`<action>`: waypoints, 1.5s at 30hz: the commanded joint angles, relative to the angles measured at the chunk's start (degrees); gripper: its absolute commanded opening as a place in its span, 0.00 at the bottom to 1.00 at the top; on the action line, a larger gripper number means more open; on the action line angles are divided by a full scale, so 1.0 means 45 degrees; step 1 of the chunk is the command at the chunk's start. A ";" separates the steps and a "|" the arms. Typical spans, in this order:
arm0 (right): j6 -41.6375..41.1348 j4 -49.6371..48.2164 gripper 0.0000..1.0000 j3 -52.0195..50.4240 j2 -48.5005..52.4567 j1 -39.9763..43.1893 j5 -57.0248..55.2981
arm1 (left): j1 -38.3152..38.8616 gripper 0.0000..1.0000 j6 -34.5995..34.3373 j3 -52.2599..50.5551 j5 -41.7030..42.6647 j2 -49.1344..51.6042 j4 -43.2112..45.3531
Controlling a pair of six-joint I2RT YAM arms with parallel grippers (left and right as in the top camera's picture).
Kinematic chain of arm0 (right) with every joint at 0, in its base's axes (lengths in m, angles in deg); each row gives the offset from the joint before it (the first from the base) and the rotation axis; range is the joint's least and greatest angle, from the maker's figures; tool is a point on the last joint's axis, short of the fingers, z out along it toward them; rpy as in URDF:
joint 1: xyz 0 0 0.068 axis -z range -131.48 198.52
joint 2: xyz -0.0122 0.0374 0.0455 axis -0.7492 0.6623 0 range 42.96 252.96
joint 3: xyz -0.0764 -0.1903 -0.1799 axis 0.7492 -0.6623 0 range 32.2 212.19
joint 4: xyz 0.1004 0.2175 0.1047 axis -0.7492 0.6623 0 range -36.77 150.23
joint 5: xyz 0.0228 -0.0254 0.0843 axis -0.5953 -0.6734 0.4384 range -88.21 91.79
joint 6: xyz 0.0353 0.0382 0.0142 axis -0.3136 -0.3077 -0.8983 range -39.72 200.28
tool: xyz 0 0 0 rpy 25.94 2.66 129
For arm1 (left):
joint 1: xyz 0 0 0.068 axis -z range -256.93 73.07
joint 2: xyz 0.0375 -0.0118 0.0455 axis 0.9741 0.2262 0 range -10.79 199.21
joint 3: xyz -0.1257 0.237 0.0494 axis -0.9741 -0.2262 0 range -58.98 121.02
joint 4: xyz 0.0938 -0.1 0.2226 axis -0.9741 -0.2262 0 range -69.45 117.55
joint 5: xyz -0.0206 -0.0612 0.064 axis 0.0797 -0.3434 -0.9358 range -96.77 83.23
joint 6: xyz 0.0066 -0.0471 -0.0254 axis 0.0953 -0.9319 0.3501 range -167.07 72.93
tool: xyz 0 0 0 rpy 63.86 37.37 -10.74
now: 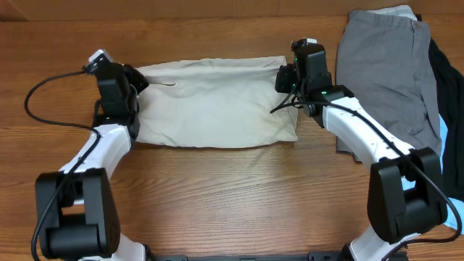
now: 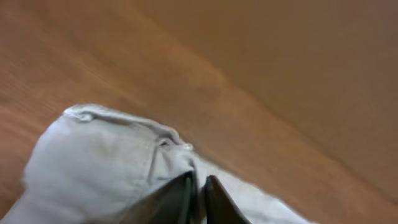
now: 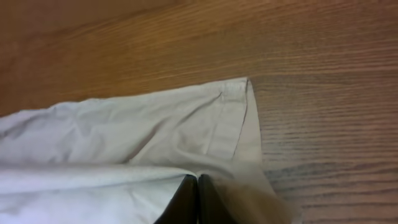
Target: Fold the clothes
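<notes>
The pale beige shorts (image 1: 214,105) are being folded across the middle of the table, their upper layer held up by both grippers. My left gripper (image 1: 135,81) is shut on the shorts' left edge; in the left wrist view the fingers (image 2: 198,182) pinch a bunched fold of beige cloth (image 2: 99,162). My right gripper (image 1: 284,78) is shut on the shorts' right edge; in the right wrist view the fingers (image 3: 198,182) pinch the cloth (image 3: 124,137) just below a hemmed corner. Grey shorts (image 1: 384,72) lie at the right, over black (image 1: 448,87) and light-blue (image 1: 444,134) garments.
The wooden table (image 1: 217,188) carries everything. The pile of grey, black and light-blue clothes fills the back right corner, close to my right arm. Black cables run along both arms.
</notes>
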 commanded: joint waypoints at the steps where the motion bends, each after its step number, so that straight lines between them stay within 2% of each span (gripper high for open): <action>1: -0.0126 -0.0573 0.55 0.0364 0.0029 0.0321 -0.0593 | 0.0248 0.72 0.0879 0.0257 -0.0384 0.0452 0.0544; 2: -0.0121 -0.0729 0.73 0.0364 0.0029 0.0355 -0.0593 | 0.0253 1.00 0.0971 0.0257 -0.0389 0.0476 0.0588; 3: -0.0121 -0.0913 1.00 0.0364 0.0029 0.0398 -0.0593 | 0.0253 1.00 0.1103 0.0257 -0.0389 0.0471 0.0588; 7: -0.0126 -0.0772 1.00 0.0427 -0.0010 0.0476 -0.0466 | 0.0253 1.00 0.1268 0.0257 -0.0316 0.0321 0.0491; 9: -0.0126 0.0092 1.00 0.0665 -0.0146 0.0476 -0.0175 | 0.0262 1.00 0.1477 0.0257 -0.0165 -0.0087 -0.0087; 11: -0.0126 0.2055 1.00 0.1331 -0.0529 0.0476 0.0350 | 0.0277 1.00 0.1967 0.0257 -0.0044 -0.1234 -0.1831; 16: -0.0087 0.4799 1.00 0.2152 -0.1277 0.0476 0.1015 | 0.0277 1.00 0.3075 0.0257 0.0107 -0.3211 -0.4775; 20: 0.0068 0.6261 1.00 0.2312 -0.1996 0.0476 0.1282 | 0.0253 1.00 0.4580 0.0257 0.1608 -0.4469 -0.6518; 22: 0.0078 0.6853 1.00 0.2312 -0.2103 0.0476 0.1316 | 0.0253 1.00 0.5022 0.0272 0.2390 -0.4702 -0.7106; 29: 0.0748 0.7864 1.00 0.2307 -0.2025 0.0476 0.1899 | -0.0350 1.00 0.5037 0.0471 0.3512 -0.4337 -0.8767; 34: 0.0748 0.8519 1.00 0.2307 -0.2025 0.0476 0.2016 | -0.1525 0.96 0.5644 0.2647 0.5231 -0.2895 -1.1370; 39: 0.0748 0.7936 0.95 0.2302 -0.2011 0.0423 0.3298 | -0.1904 0.91 0.6300 0.6042 0.5673 -0.0525 -1.4275; 42: 0.0729 0.7101 0.82 0.2278 -0.1710 0.0355 0.3434 | -0.1894 0.75 0.6373 0.8121 0.5756 0.0617 -1.5892; 43: 0.0733 0.6839 0.78 0.2278 -0.1477 0.0355 0.3764 | -0.1894 0.72 0.6373 0.8718 0.5751 0.0772 -1.6330; 45: 0.0733 0.6455 0.69 0.2278 -0.0913 0.0355 0.4425 | -0.1894 0.73 0.6382 0.9816 0.5693 0.0840 -1.6864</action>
